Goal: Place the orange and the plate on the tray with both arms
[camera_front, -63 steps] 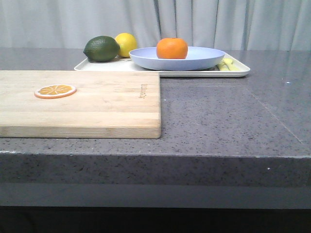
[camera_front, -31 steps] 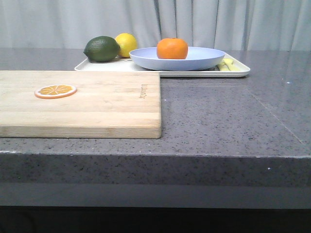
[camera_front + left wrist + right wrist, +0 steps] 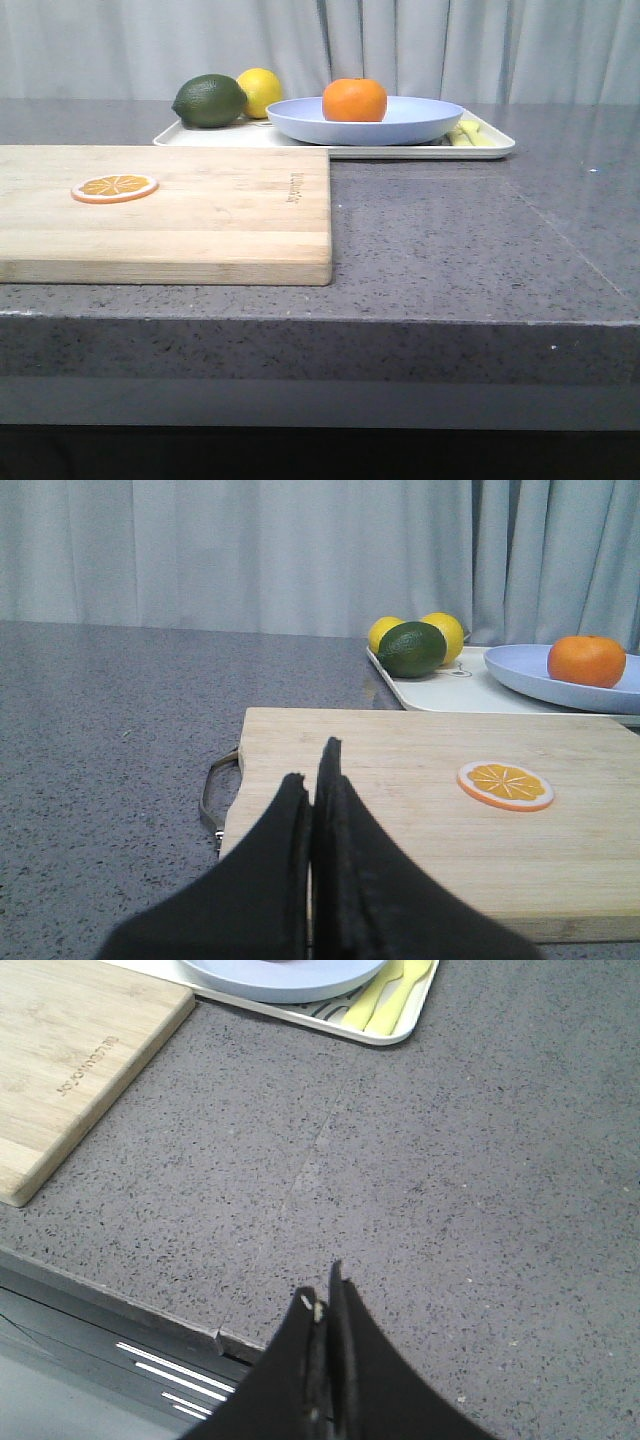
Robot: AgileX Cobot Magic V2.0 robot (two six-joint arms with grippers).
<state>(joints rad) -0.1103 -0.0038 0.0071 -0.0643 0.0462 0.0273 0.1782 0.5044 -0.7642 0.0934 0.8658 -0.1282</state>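
Note:
The orange (image 3: 354, 100) sits inside the pale lavender plate (image 3: 420, 124), and the plate rests on the cream tray (image 3: 490, 146) at the back of the counter. In the left wrist view the orange (image 3: 586, 661), plate (image 3: 520, 669) and tray (image 3: 440, 692) lie far beyond my left gripper (image 3: 311, 765), which is shut and empty over the near end of the cutting board. My right gripper (image 3: 322, 1288) is shut and empty above the counter's front edge, far from the plate (image 3: 280, 980) and tray (image 3: 395, 1032). Neither gripper shows in the front view.
A wooden cutting board (image 3: 200, 215) with a thin orange slice (image 3: 114, 187) lies front left; a metal handle (image 3: 212, 790) sticks out from its end. A dark green avocado (image 3: 209, 100) and a yellow lemon (image 3: 262, 88) stand on the tray's left end, yellow-green utensils (image 3: 385, 995) on its right.

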